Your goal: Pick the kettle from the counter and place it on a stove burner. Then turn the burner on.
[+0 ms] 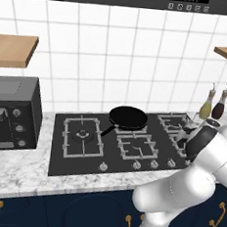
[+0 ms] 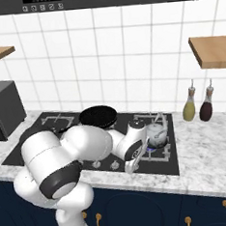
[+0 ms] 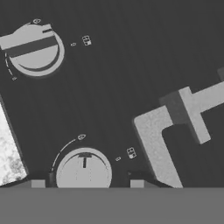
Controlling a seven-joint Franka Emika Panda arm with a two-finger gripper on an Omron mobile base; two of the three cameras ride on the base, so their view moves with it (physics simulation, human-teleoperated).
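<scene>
Over the stove's front knob row, we hover with the kettle already on a burner.

From the left base camera we see the stove (image 1: 82, 154) set into the desk (image 1: 11, 172), a black frying pan (image 1: 128, 117) on its rear middle grate and a toaster oven (image 1: 12, 113) toward the desk's left edge; two slim bottles (image 1: 212, 104) stand near the back right corner. From the right base camera the kettle (image 2: 155, 130) sits on the stove's right burner, blue flame beneath it. In the hand camera our fingers (image 3: 38, 183) are spread on either side of a round knob (image 3: 84, 170), not touching it; a second knob (image 3: 35, 49) lies farther along.
</scene>
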